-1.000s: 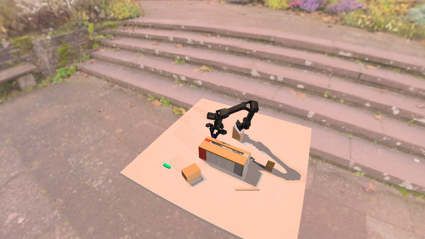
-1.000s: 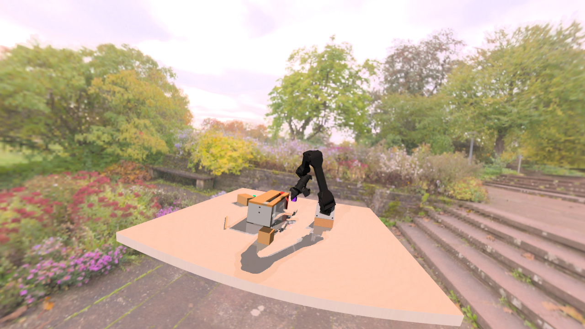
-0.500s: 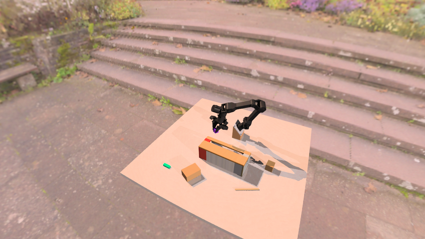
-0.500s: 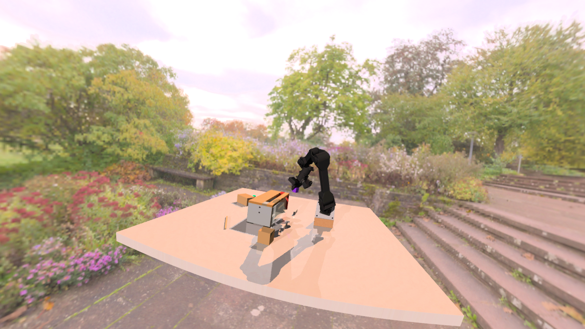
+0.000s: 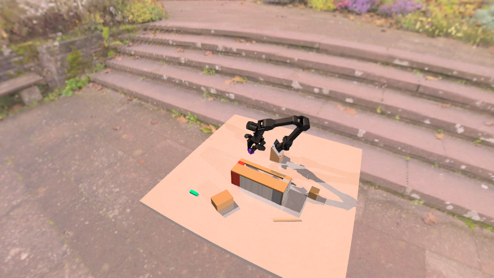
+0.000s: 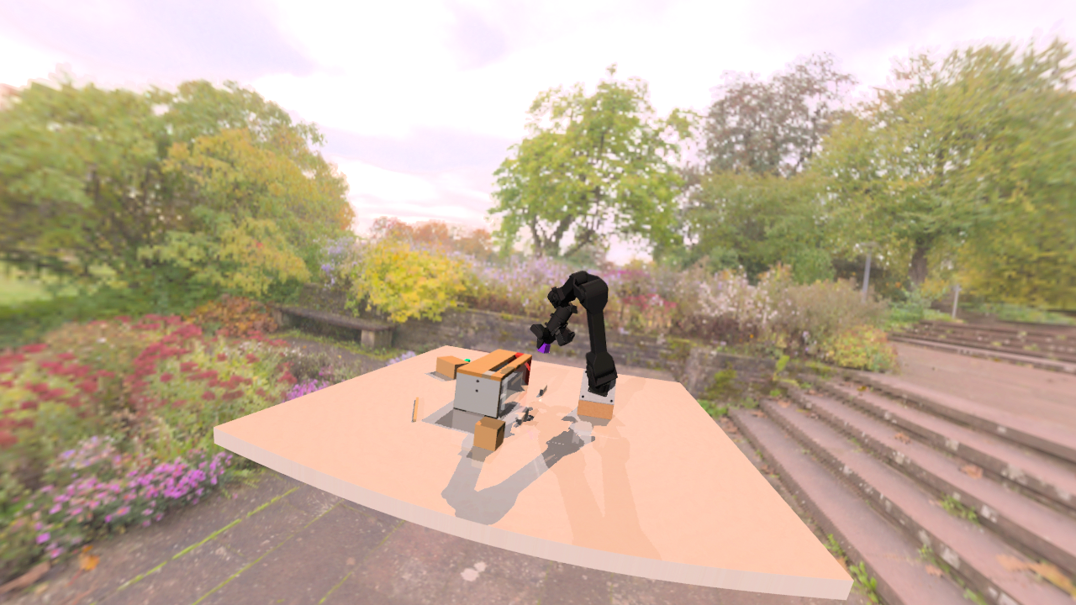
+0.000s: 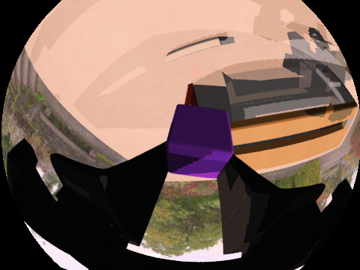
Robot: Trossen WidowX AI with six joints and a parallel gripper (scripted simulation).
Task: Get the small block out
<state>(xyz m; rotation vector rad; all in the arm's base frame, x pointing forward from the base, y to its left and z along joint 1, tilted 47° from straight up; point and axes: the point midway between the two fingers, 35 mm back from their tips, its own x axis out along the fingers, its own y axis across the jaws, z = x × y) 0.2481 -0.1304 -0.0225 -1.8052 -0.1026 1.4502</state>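
Note:
A small purple block [image 5: 251, 151] [image 6: 543, 348] [image 7: 199, 140] is clamped between the fingertips. My gripper [image 5: 251, 150] [image 6: 545, 344] [image 7: 195, 149] is shut on it and points down, holding it in the air above the level of the box top, on the arm's side of the box. The long box [image 5: 259, 176] [image 6: 477, 389] [image 7: 285, 142] stands upright on the table, with an orange top, a grey end and a red end. The block is nearest the red end and shows no contact with the box. The shelf inside is mostly hidden.
An orange block [image 5: 222, 199] [image 6: 450, 366] and a small green piece [image 5: 193, 192] lie beyond the box. A brown cube [image 5: 313, 192] [image 6: 488, 434] stands near its grey end. A thin orange strip [image 5: 287, 220] [image 6: 415, 409] lies on the table [image 5: 310, 248] [image 6: 677, 497].

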